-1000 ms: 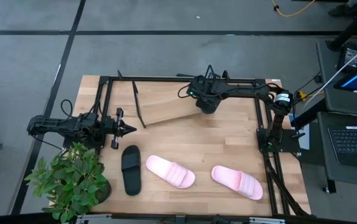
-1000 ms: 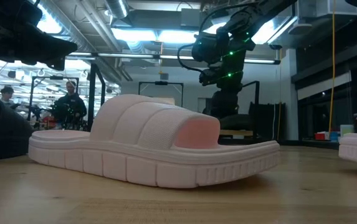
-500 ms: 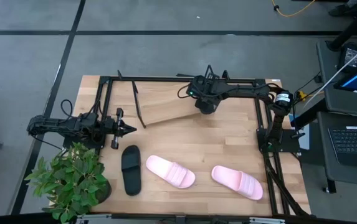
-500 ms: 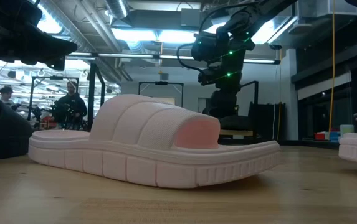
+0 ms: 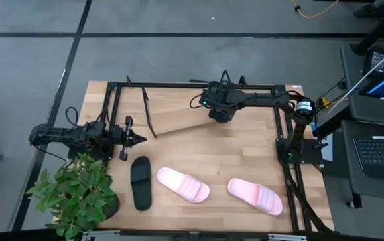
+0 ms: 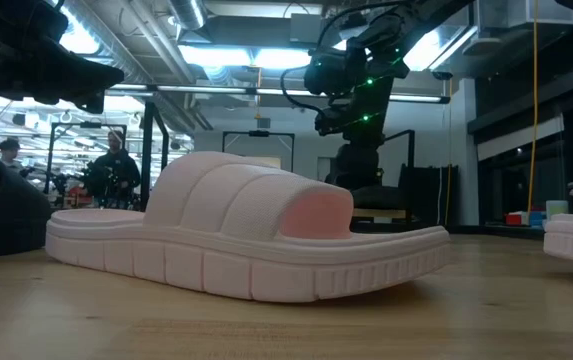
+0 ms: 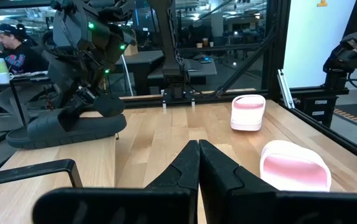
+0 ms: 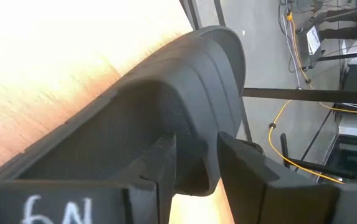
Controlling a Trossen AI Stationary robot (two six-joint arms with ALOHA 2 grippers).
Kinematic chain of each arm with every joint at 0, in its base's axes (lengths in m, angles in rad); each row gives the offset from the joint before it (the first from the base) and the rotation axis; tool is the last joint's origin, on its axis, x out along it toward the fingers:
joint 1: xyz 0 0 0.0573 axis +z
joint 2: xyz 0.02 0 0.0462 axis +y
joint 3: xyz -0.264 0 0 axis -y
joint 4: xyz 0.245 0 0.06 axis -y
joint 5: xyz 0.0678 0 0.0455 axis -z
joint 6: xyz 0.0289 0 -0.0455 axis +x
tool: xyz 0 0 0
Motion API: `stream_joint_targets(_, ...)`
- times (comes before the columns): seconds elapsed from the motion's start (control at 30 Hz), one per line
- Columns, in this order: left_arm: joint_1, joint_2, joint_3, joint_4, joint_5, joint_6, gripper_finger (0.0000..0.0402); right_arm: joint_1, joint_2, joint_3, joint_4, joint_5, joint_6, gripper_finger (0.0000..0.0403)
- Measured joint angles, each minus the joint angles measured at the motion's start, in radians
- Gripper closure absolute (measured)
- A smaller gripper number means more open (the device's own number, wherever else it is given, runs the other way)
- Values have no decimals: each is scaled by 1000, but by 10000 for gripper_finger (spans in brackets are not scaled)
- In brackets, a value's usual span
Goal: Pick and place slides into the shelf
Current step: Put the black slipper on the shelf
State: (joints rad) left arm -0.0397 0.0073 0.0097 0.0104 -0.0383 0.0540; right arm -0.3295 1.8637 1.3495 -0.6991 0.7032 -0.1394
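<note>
My right gripper point(image 5: 218, 109) reaches over the slanted light-wood shelf point(image 5: 175, 116) at the table's far side and is shut on a black slide point(image 7: 63, 129), which the arm mostly hides from above. A second black slide point(image 5: 141, 182) and two pale pink slides point(image 5: 183, 185) point(image 5: 254, 196) lie sole-down on the table's near half. My left gripper point(image 5: 135, 139) waits shut at the table's left, just beyond the loose black slide. My right gripper pinches the black slide's strap at its edge point(image 8: 198, 148). One finger point(image 8: 164, 167) is inside the foot opening and the other point(image 8: 243, 167) is outside the strap. The fingers come from above, slanting down. The slide lies level over the shelf board; whether it rests there I cannot tell.
A large black metal frame point(image 5: 198, 85) borders the table's far, left and right sides. A potted plant point(image 5: 78, 194) stands at the near left corner. Bare wood point(image 5: 245, 150) lies between the shelf and the pink slides. People sit in the room beyond.
My right gripper, still shut on the black slide, has shifted slightly over the shelf at about the same height. Nothing else has moved.
</note>
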Motion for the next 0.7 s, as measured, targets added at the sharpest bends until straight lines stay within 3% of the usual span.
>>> stream_joint_targets(0.4,0,0,0,0,0,0,401,6,0,3,-3,2,-1,285)
stream_joint_targets(0.7,0,0,0,0,0,0,401,42,0,83,0,2,-26,285)
